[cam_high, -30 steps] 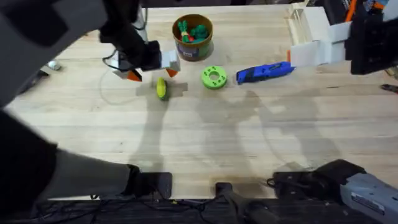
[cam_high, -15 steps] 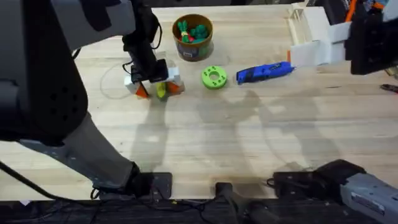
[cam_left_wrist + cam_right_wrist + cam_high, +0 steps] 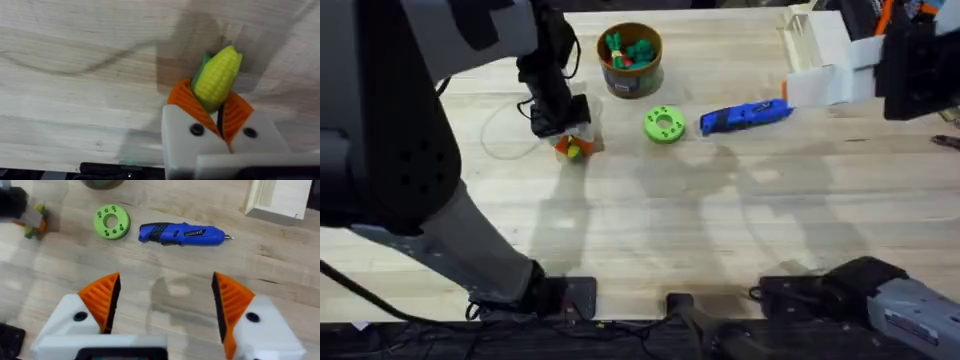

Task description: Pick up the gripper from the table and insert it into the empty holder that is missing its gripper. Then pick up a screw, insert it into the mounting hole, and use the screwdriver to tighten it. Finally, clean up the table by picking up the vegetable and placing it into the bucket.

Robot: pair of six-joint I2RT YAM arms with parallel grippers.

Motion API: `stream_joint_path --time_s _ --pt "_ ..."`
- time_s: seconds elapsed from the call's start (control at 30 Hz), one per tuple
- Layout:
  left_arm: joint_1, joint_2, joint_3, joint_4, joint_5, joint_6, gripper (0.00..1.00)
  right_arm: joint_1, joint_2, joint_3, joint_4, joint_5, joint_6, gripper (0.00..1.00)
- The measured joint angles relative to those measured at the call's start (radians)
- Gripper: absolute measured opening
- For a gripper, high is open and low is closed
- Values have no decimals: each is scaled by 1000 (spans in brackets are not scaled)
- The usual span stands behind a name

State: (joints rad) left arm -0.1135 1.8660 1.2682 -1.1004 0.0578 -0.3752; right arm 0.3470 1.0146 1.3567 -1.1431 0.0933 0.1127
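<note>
I see my left gripper [image 3: 220, 107] clamped on the vegetable [image 3: 216, 77] — orange pads pinching its lower half, the yellow tip poking out past them. In the overhead view it is held at about 7 o'clock from the bucket [image 3: 630, 60]. My right gripper [image 3: 165, 302] hangs with fingers spread wide — the screwdriver [image 3: 182, 234] lies beyond it, the green disc [image 3: 112, 222] just beside its blunt end.

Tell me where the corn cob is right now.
The corn cob is pinched in the left end effector, left of the green disc and below-left of the bucket in the overhead view.
</note>
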Motion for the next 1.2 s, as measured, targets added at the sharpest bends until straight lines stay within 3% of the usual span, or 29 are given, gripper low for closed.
stream_joint_path --time_s 0.2,0.33,0.47,0.63,0.9,1.2 --pt "0 -3 46 -23 1 1 34 0 0 0 5 0 0 971" --pt "0 -35 174 -59 2 14 34 0 0 0 5 0 0 971" --pt "-3 -97 338 -63 32 73 34 0 0 0 5 0 0 971" --pt "-51 -139 481 11 50 141 34 0 0 0 5 0 0 970" --pt "-155 -95 493 217 60 182 34 0 0 0 5 0 0 971" --pt "-164 64 492 284 62 185 34 0 0 0 5 0 0 971"
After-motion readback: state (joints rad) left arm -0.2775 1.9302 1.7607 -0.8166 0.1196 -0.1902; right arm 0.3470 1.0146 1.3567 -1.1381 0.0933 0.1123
